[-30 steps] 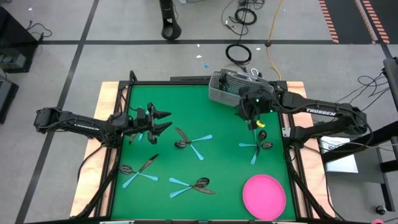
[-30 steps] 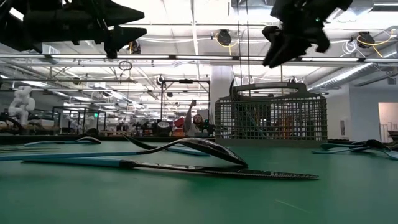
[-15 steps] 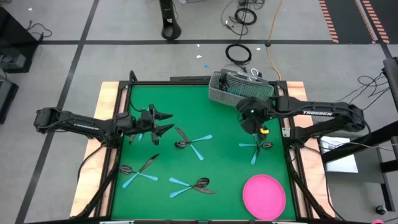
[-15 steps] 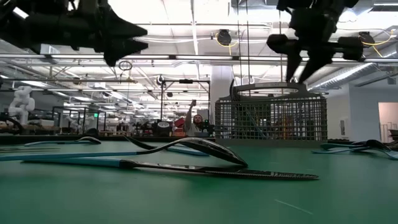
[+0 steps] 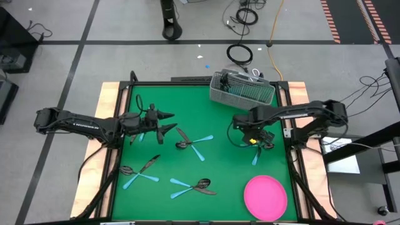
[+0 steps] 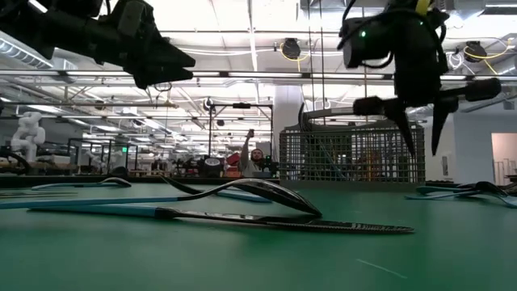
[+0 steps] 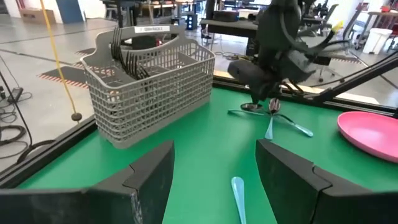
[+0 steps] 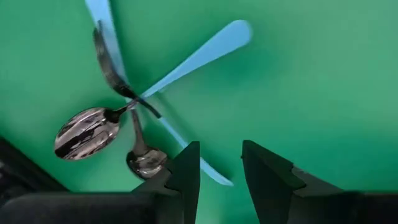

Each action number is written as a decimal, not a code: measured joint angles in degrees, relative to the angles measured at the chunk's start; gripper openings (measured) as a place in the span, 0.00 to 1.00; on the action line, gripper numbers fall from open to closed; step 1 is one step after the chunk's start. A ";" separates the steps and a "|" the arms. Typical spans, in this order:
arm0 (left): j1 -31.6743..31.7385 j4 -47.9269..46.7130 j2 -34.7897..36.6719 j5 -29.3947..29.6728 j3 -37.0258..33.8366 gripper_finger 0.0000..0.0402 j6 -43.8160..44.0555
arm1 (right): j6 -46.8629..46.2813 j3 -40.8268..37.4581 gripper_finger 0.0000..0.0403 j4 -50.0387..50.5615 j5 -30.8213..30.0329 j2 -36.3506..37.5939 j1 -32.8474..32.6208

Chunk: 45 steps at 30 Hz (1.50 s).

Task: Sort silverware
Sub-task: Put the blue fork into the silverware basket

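The silverware, light blue handles with dark metal heads, lies in several crossed clusters on the green mat: one at centre [image 5: 190, 142], two nearer the front [image 5: 139, 172] [image 5: 194, 185], one at the right [image 5: 257, 149]. My right gripper [image 5: 253, 134] hangs open, fingers pointing down, just above the right cluster; the right wrist view shows its spoons [image 8: 87, 134] and a blue handle [image 8: 199, 56] beyond the fingers [image 8: 186, 168]. My left gripper [image 5: 165, 122] is open above the mat's left part, touching nothing. Dark forks stand in the grey caddy [image 5: 242, 87].
The grey wire-mesh caddy [image 7: 149, 81] stands at the mat's far edge, right of centre. A pink round plate [image 5: 265, 197] lies at the near right corner. Bare green mat lies between the clusters. A raised frame borders the mat [image 5: 122, 125].
My right gripper has moved from beside the caddy toward the near edge and down, tipping until its fingers point straight down over the right cluster. The silverware has stayed put.
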State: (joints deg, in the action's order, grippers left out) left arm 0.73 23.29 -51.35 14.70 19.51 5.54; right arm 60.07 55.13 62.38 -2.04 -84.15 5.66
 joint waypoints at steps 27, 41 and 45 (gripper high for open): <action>0.00 -0.43 0.00 0.15 0.00 0.57 -0.46 | 2.69 -5.50 0.28 -1.15 0.66 -4.84 -3.44; 0.00 -0.43 0.00 0.15 0.00 0.57 -0.46 | 10.64 -9.67 0.28 -5.99 0.35 -4.84 -4.65; 0.00 -0.43 0.00 0.15 0.00 0.57 -0.44 | 11.69 -9.70 0.26 -8.49 0.32 -4.82 -4.65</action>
State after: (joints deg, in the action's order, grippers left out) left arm 0.73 22.85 -51.35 14.85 19.51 5.10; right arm 71.76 45.43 53.89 -1.72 -88.97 1.02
